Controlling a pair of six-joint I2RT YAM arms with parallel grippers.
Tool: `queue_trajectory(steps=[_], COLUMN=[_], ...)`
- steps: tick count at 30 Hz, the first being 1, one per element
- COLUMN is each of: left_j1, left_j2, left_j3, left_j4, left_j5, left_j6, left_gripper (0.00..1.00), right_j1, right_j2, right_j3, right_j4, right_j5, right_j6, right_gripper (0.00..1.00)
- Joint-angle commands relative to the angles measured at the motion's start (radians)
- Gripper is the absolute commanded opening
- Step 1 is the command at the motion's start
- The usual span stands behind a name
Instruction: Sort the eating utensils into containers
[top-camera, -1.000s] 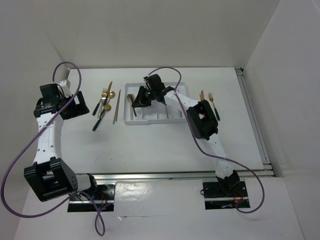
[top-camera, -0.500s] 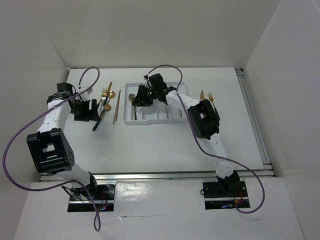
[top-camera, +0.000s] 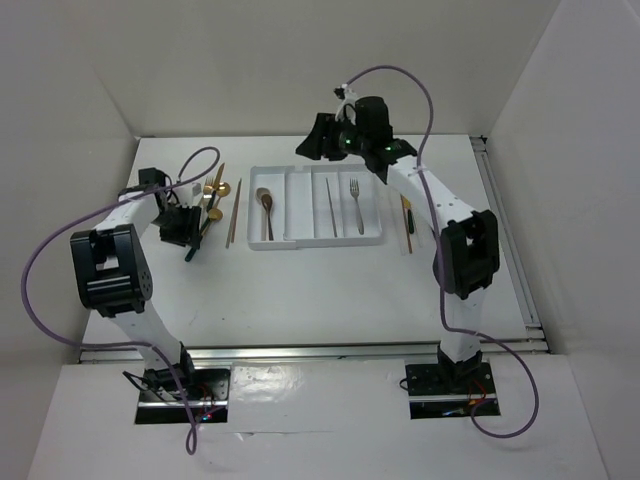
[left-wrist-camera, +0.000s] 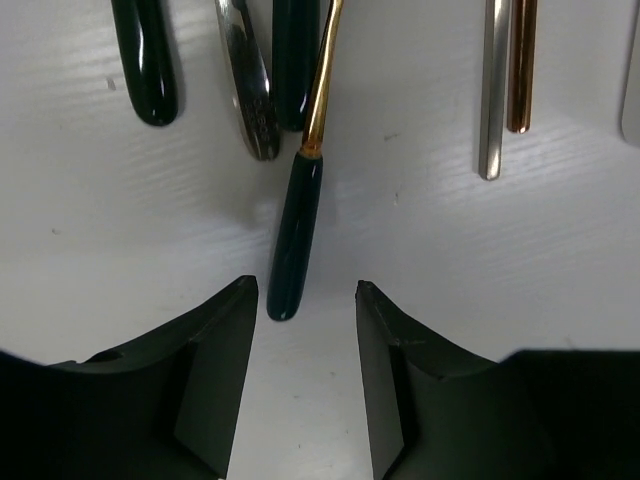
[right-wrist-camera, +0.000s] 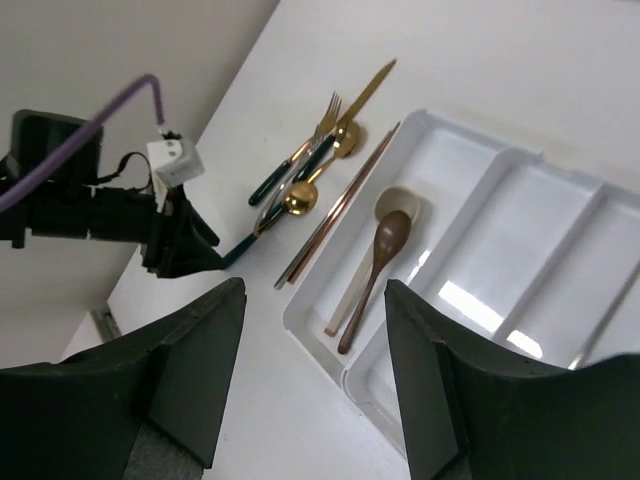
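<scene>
The white tray (top-camera: 300, 238) lies in the middle of the table. It holds a brown spoon (top-camera: 266, 200) in the left compartment, a thin chopstick (top-camera: 331, 206) and a silver fork (top-camera: 355, 204) further right. A pile of gold-headed, dark-handled utensils (top-camera: 212, 198) and two chopsticks (top-camera: 233, 212) lie left of the tray. My left gripper (top-camera: 186, 226) is open at the near end of the pile. In the left wrist view a teal handle (left-wrist-camera: 296, 235) ends just beyond its open fingertips (left-wrist-camera: 305, 292). My right gripper (top-camera: 314, 142) is open and empty, raised over the tray's far edge.
Another dark-handled gold utensil (top-camera: 406, 214) lies right of the tray. The right wrist view shows the tray's left end (right-wrist-camera: 320, 345), a brown spoon (right-wrist-camera: 380, 262) beside a pale one, the pile (right-wrist-camera: 312, 160) and the left gripper (right-wrist-camera: 172, 238). White walls enclose the table.
My right gripper has lifted off the tray's left compartment and moved back and to the right. My left arm has come down to the pile.
</scene>
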Motion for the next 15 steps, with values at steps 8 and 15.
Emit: queue_trajectory(steps=[8, 15], left_j1=[-0.067, -0.086], left_j2=[0.138, 0.183], left_j3=[0.113, 0.133], left_j4=[0.068, 0.078], left_j5=[-0.025, -0.044], left_j6=[0.023, 0.014], left_gripper=[0.53, 0.50], right_j1=[-0.115, -0.199], right_j2=[-0.167, -0.237], right_j3=[-0.135, -0.241], right_j4=[-0.038, -0.029], right_j5=[0.073, 0.105], right_j6=[-0.129, -0.169], right_gripper=[0.66, 0.66])
